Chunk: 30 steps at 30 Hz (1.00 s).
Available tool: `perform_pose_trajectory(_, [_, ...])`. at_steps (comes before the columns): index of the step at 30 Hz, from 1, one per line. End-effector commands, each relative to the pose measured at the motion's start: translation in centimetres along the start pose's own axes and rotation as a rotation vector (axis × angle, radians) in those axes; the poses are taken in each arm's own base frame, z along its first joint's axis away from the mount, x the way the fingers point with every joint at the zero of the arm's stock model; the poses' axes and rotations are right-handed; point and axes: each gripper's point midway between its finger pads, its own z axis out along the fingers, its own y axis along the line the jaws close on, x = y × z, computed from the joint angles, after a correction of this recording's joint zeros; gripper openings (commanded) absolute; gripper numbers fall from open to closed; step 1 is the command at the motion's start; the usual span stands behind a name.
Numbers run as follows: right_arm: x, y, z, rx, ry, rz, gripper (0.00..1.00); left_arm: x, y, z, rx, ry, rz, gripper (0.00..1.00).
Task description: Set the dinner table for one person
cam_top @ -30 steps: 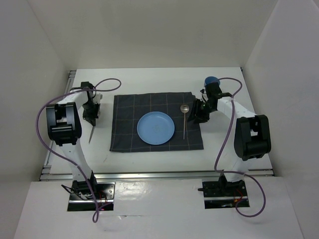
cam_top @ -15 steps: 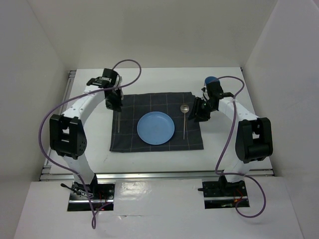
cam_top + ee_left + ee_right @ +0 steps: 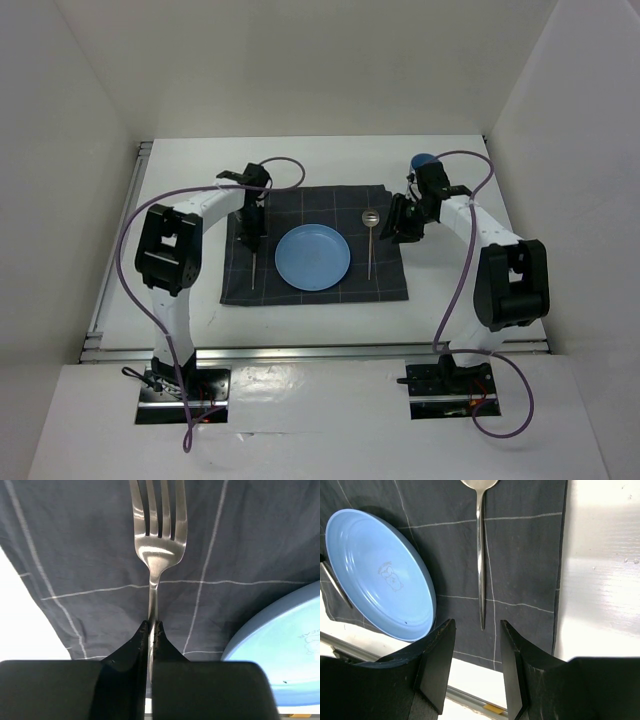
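pinching a fork [image 3: 156, 555], left end effector [image 3: 151, 630] hangs over dinner table [image 3: 300, 160]; right end effector [image 3: 476, 625] parted, empty.

Open dinner table [image 3: 300, 165] surrounds the cloth [image 3: 330, 292] (plate [image 3: 313, 256], spoon [image 3: 370, 250], fork [image 3: 253, 270] block the middle).

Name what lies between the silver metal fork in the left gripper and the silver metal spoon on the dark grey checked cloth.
The round light-blue plate lies between fork and spoon, resting on the cloth. The top external view shows this.
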Motion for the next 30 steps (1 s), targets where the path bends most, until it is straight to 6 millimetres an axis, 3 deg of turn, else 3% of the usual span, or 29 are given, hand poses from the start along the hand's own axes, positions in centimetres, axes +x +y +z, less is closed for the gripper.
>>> perform_pose_trajectory(1, [-0.9, 0.8, -1.8, -0.003, -0.055, -0.016, 0.48, -0.4, -0.2, 0.2, -0.010, -0.007, -0.031, 0.00])
perform_pose_trajectory(5, [-1.0, 0.8, -1.9, 0.006, -0.057, -0.015, 0.50, -0.1, -0.1, 0.2, -0.003, -0.022, -0.031, 0.00])
perform_pose_trajectory(7, [-1.0, 0.8, -1.9, 0.006, -0.057, -0.015, 0.52, 0.0, -0.2, 0.1, 0.011, -0.028, -0.032, 0.07])
perform_pose_trajectory(8, [-1.0, 0.8, -1.9, 0.006, -0.057, -0.015, 0.53, 0.0, -0.2, 0.1, 0.011, -0.028, -0.032, 0.19])
perform_pose_trajectory(10, [-1.0, 0.8, -1.9, 0.006, -0.057, -0.015, 0.54, 0.0, -0.2, 0.1, 0.011, -0.028, -0.022, 0.25])
perform_pose_trajectory(12, [-1.0, 0.8, -1.9, 0.006, -0.057, -0.015, 0.56, 0.1, -0.2, 0.2, 0.006, -0.017, -0.022, 0.41])
perform_pose_trajectory(15, [-1.4, 1.0, -2.7, 0.007, -0.077, -0.020, 0.57, 0.0, -0.2, -0.6, 0.011, -0.028, -0.022, 0.72])
perform_pose_trajectory(16, [-1.6, 1.3, -3.2, 0.003, -0.087, -0.024, 0.58, -0.1, -0.2, -1.0, 0.015, -0.036, -0.014, 0.74])
perform_pose_trajectory(18, [-3.4, 1.8, -4.9, 0.021, -0.159, -0.039, 0.66, -0.8, 0.2, -2.3, -0.004, -0.076, -0.016, 0.76])
perform_pose_trajectory(19, [-3.8, 1.8, -5.4, 0.041, -0.172, -0.028, 0.80, -1.4, 0.3, -4.2, 0.007, -0.130, -0.019, 0.76])
perform_pose_trajectory(22, [-8.1, 1.5, -8.9, 0.116, -0.311, -0.008, 1.00, -2.7, 0.9, -7.1, -0.009, -0.238, -0.030, 0.76])
perform_pose_trajectory(24, [-11.3, 0.5, -11.4, 0.173, -0.420, 0.016, 1.00, -3.7, 1.1, -9.5, -0.004, -0.317, -0.015, 0.76])
perform_pose_trajectory(25, [-12.2, -0.2, -11.2, 0.194, -0.425, 0.033, 1.00, -3.8, 1.4, -9.9, -0.015, -0.331, -0.002, 0.76])
perform_pose_trajectory(27, [-15.3, -2.0, -12.7, 0.206, -0.500, 0.088, 1.00, -4.8, 1.6, -11.2, -0.027, -0.374, 0.034, 0.76])
perform_pose_trajectory(28, [-16.7, -2.8, -11.9, 0.213, -0.513, 0.101, 1.00, -4.8, 1.9, -11.6, -0.035, -0.387, 0.049, 0.76])
perform_pose_trajectory(30, [-19.2, -4.1, -12.5, 0.246, -0.565, 0.123, 1.00, -5.4, 2.1, -12.4, -0.048, -0.419, 0.093, 0.76])
